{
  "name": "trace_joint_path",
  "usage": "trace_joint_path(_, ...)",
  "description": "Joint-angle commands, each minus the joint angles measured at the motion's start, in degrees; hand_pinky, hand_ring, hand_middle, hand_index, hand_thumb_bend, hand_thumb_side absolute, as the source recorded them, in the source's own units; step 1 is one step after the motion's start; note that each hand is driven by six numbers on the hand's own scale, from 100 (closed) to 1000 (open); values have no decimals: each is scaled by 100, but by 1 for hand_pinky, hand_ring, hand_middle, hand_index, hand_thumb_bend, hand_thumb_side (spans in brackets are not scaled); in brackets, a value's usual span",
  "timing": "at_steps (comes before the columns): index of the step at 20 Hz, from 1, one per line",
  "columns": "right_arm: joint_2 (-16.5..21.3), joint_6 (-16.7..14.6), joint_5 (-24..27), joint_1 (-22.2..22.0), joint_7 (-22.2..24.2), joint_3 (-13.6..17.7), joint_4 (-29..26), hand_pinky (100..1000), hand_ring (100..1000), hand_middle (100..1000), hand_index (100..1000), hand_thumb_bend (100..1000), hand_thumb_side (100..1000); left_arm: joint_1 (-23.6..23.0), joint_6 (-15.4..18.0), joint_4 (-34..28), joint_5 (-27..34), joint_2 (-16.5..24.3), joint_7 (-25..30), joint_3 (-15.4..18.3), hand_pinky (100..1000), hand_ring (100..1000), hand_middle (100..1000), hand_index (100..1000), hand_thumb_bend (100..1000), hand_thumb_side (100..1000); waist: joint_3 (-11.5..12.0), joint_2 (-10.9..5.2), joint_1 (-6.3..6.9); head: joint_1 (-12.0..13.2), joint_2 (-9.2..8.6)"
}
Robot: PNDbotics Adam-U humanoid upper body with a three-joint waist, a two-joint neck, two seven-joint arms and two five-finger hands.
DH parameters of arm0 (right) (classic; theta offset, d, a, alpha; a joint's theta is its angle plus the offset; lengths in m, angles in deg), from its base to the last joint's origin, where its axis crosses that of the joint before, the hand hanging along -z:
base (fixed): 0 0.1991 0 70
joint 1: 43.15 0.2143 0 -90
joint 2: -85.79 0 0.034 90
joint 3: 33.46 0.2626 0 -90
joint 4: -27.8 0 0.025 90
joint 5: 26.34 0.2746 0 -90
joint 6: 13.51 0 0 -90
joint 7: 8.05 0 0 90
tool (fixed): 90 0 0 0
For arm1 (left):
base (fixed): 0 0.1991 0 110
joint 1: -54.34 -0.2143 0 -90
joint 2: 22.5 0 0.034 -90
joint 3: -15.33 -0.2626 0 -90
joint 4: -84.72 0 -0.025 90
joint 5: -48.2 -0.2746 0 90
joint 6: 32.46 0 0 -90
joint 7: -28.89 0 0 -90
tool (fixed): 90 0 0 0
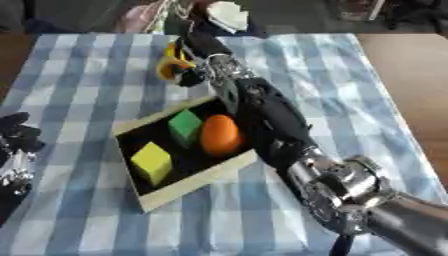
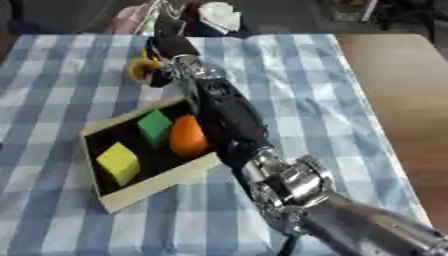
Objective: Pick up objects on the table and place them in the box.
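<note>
The right arm point(image 1: 262, 110) comes in from the lower right corner and stretches diagonally up and to the left, passing over the right side of the box point(image 1: 188, 186). Its right robot hand point(image 1: 197, 50) is past the box's far edge, near the far side of the tabletop point(image 1: 350, 85), with its fingers curled around a yellow object point(image 1: 168, 65). That object looks rounded with an orange patch; its exact shape and long axis cannot be made out, as the fingers cover much of it.

The left robot hand point(image 1: 16, 135) shows only at the left edge of the left eye view, low and idle; whether its fingers are spread or curled cannot be told.

The box is shallow, with pale walls and a dark floor, and sits askew on the blue-and-white checked cloth point(image 1: 79, 75), one corner toward the near edge. Inside lie a yellow cube point(image 1: 152, 162) at the near left, a green cube point(image 1: 185, 125) farther back, and an orange ball point(image 1: 220, 134) just beside the green cube, close to the arm. The dark floor between the yellow cube and the ball is bare.

Open cloth lies to the left of the box and to the right of the arm. Bare brown wood point(image 1: 411, 65) shows beyond the cloth's right edge.
</note>
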Motion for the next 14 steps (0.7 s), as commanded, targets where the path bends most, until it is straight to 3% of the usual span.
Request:
trace_joint_path(1,183,-171,229,221,-40,-102,-237,774,659,450,437,100,195,53,12,-76,-17,42,-24,43,683,587,595,809,173,607,-36,-33,4,32,25)
trace_joint_path(5,464,-689,748,325,47,-388,-538,777,659,452,439,100,193,37,5,-61,-36,46,-79,100,683,587,595,809,173,607,-177,-36,-4,128,25)
trace_joint_path(6,541,-848,935,328,96,-481,-652,777,659,453,439,100,233,32,3,-62,-43,51,-98,119,683,587,595,809,173,606,-225,-37,-2,156,25)
trace_joint_path(7,635,-1022,1149,318,160,-594,-796,777,659,453,439,100,183,26,0,-63,-51,56,-120,141,682,587,595,809,173,606,-278,-39,1,187,25)
trace_joint_path(11,1021,-1619,1971,196,552,-1124,-1450,775,662,456,443,100,159,1,-21,-65,-79,75,-207,225,682,587,595,809,174,604,-467,-55,7,301,25)
trace_joint_path(14,1260,-1899,2523,-1,906,-1475,-1956,776,664,458,446,100,161,-7,-33,-68,-94,89,-261,275,682,587,595,808,174,601,-553,-68,10,354,25)
